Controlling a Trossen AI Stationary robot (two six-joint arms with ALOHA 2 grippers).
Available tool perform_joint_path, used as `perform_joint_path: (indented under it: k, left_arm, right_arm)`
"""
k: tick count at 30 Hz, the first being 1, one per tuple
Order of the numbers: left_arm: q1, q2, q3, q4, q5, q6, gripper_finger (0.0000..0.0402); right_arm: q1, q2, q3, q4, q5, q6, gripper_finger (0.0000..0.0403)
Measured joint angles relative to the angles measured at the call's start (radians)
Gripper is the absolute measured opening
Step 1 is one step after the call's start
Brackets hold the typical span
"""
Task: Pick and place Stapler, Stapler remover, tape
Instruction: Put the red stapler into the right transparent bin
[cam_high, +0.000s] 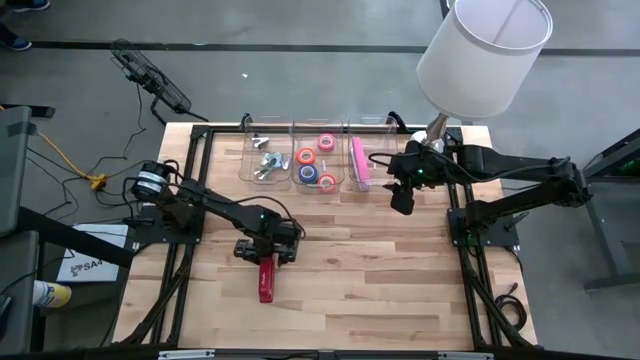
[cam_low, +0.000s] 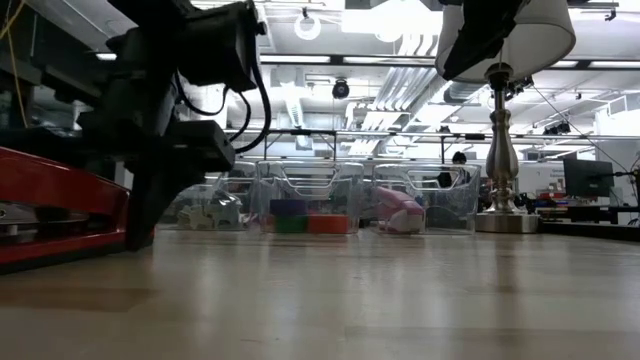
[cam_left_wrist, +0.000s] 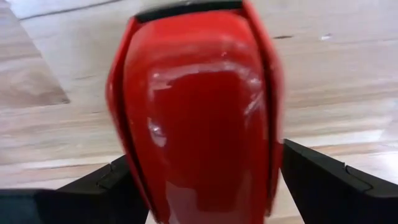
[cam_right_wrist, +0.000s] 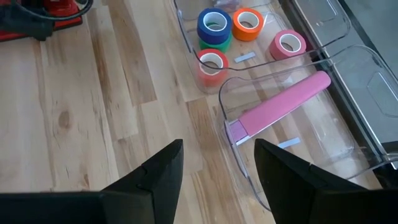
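Wooden worktop (cam_high: 400, 270), butcher-block, three clear bins (cam_high: 275, 160) along its upper edge. Left end effector (cam_high: 266, 250), lower centre: fingers (cam_left_wrist: 323, 180) spread wide, straddling red stapler (cam_high: 266, 280) lying on worktop; contact unclear. Right end effector (cam_high: 402, 197), upper right beside bins: fingers parted, empty. Pink stapler (cam_right_wrist: 280, 109) in right bin. Tape rolls (cam_right_wrist: 214, 25) in middle bin. Metal staple removers (cam_high: 265, 160) in left bin. Legible writing: "SA" on white box at left.

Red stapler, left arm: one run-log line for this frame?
left gripper: fingers straddling red stapler on table, not clamped | right gripper: open, above pink stapler bin | tape rolls: middle bin
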Motion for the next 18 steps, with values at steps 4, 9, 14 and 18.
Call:
perform_joint_path:
  k: [4, 9, 14, 18]
  left_arm:
    - [-0.018, 0.028, 0.001, -0.001, -0.008, 0.014, 0.0311]
    - [-0.030, 0.032, 0.001, -0.024, -0.032, 0.016, 0.0311]
    - [-0.030, 0.033, 0.000, -0.032, -0.025, 0.021, 0.0311]
    - [-0.030, 0.034, -0.001, -0.032, -0.014, 0.027, 0.0311]
  right_arm:
    - [0.000, 0.000, 0.000, -0.003, 0.000, 0.000, 0.0188]
    - [0.000, 0.000, 0.000, -0.002, 0.000, 0.000, 0.0188]
    - [0.000, 0.000, 0.000, 0.000, 0.000, 0.000, 0.0188]
    - [0.000, 0.000, 0.000, 0.000, 0.000, 0.000, 0.0188]
